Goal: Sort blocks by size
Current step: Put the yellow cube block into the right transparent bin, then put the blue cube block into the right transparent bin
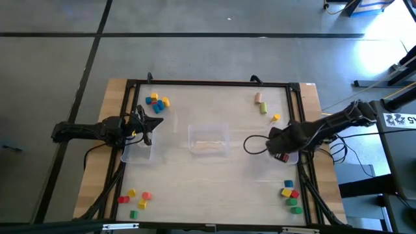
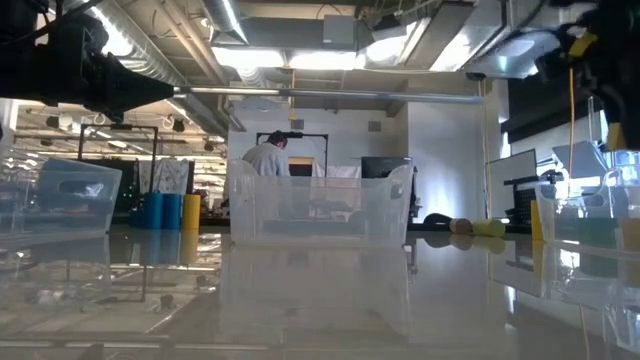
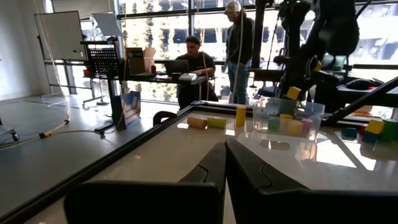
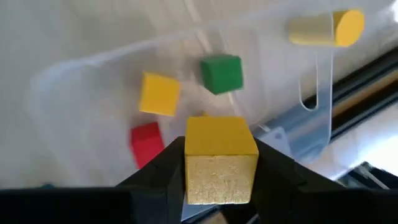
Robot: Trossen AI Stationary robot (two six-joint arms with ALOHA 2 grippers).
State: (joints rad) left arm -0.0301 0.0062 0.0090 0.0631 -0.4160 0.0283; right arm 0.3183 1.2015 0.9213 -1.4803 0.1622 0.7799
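Gripping a yellow cube [image 4: 221,158], the right hand [image 4: 221,171] should release squarely over the right bin [image 4: 93,81]; left hand [image 3: 225,163] waits closed.

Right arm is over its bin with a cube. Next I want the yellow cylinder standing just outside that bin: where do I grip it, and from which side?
Come straight down from above. The yellow cylinder stands on end on the table, outside the bin, so pinch its round sides; the flat ends face up and down. First the right gripper must release its yellow cube.
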